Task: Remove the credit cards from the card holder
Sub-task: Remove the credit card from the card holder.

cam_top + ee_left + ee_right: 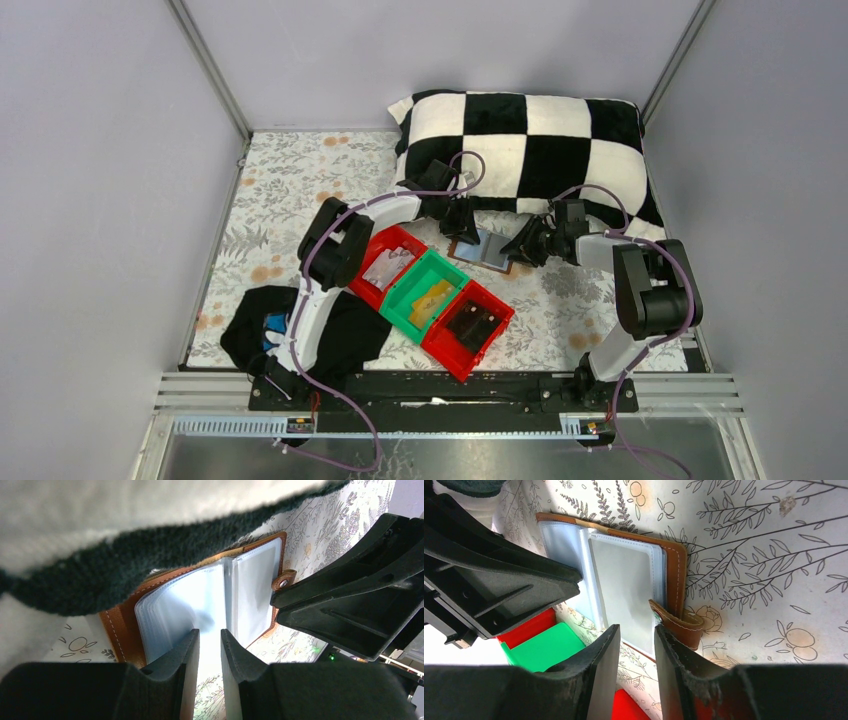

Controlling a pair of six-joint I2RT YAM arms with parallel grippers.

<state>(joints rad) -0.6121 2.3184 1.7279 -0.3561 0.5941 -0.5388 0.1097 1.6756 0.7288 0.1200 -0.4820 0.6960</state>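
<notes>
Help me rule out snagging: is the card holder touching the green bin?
Apart. Right wrist view shows a strip of floral tablecloth between the card holder and the green bin.

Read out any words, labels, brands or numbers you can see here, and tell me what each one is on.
None can be read.
The card holder looks blank.
Whatever lies in the bins is too small to tell.

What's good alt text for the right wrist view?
An open brown card holder with clear plastic sleeves lies on a floral cloth, the right gripper poised at its near edge, jaws slightly parted. The left gripper hangs over its other half; a red bin and a green bin show beneath.
</notes>
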